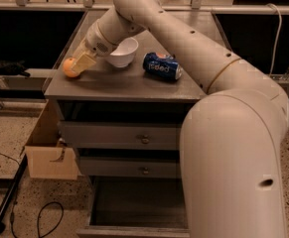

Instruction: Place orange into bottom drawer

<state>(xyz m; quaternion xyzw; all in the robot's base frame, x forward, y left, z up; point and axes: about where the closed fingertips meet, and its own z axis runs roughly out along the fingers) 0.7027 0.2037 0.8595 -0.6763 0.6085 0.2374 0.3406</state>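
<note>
A: Camera view, first entry?
B: Orange (68, 68). It rests on the worktop (124, 86), at the front left corner.

A: Tool?
B: Tool (78, 66). It sits at the end of the arm (193, 38), low over the worktop, against the orange's right side and partly covering it. Open or closed on the fruit: cannot tell.

A: Other worktop stock?
B: White bowl (124, 52), just behind the tool. Blue can (162, 66), on its side, right of the bowl and apart from it.

A: Below?
B: Two upper drawers (119, 135), shut. Bottom drawer (134, 202), pulled out, interior dark. Cardboard box (49, 157) on the floor, left of the cabinet.
</note>
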